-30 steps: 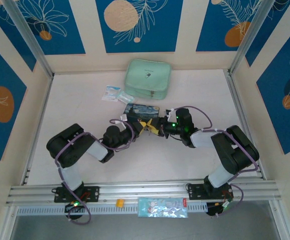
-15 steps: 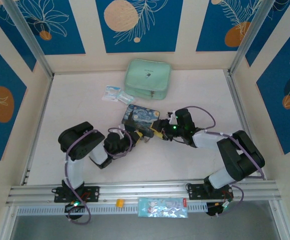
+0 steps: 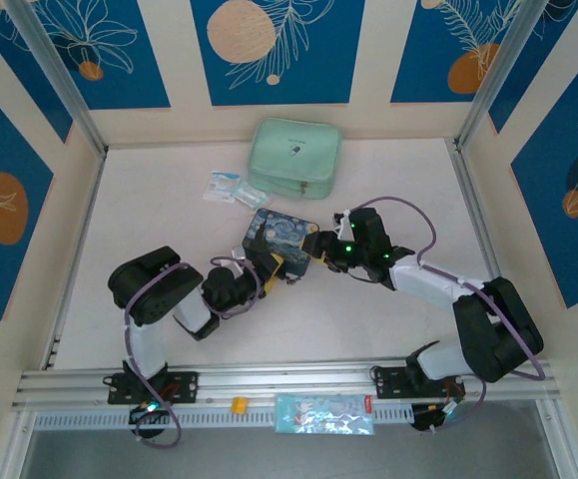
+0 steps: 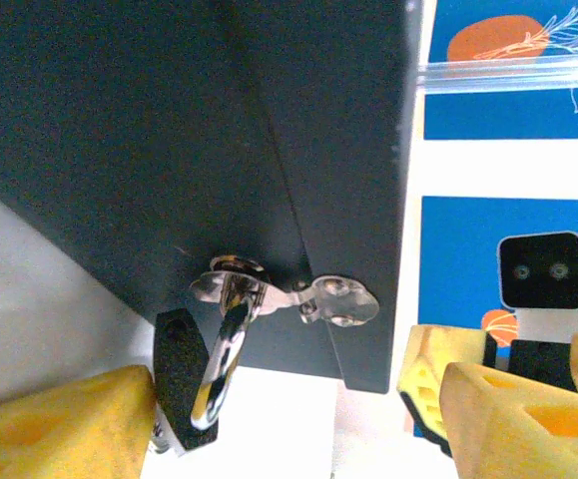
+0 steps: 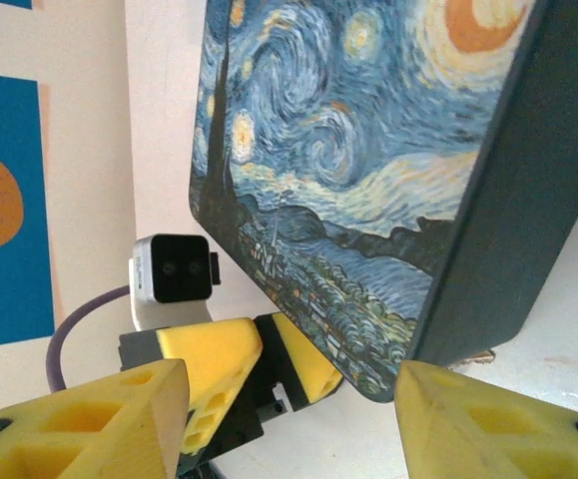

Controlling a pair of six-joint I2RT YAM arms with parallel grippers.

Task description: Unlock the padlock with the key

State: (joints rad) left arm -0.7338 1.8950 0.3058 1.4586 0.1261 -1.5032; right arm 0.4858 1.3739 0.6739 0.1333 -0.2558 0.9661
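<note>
The padlock (image 4: 182,384) has a black body and a silvery shackle (image 4: 224,349). It hangs from the silver hasp (image 4: 313,297) on the side of the dark tin (image 4: 169,140), shackle closed through the hasp loop. My left gripper (image 4: 298,404) is open, with the padlock body just inside its left finger (image 4: 64,424). In the top view the left gripper (image 3: 272,267) is at the tin's (image 3: 281,235) near edge. My right gripper (image 3: 315,249) (image 5: 293,389) is open at the tin's (image 5: 368,150) right corner, facing the left fingers (image 5: 219,364). The key is hidden.
A mint-green pouch (image 3: 294,157) lies at the back, with white-and-blue packets (image 3: 229,188) to its left. A metal rail (image 3: 289,384) runs along the near edge, with a small yellow piece (image 3: 237,404) and a blue-printed packet (image 3: 323,412) in front of it.
Both grippers have drawn slightly apart at the tin, which now shows more of its top and sits turned and slightly nearer. The left elbow moved right. The right elbow swung out to the right.
</note>
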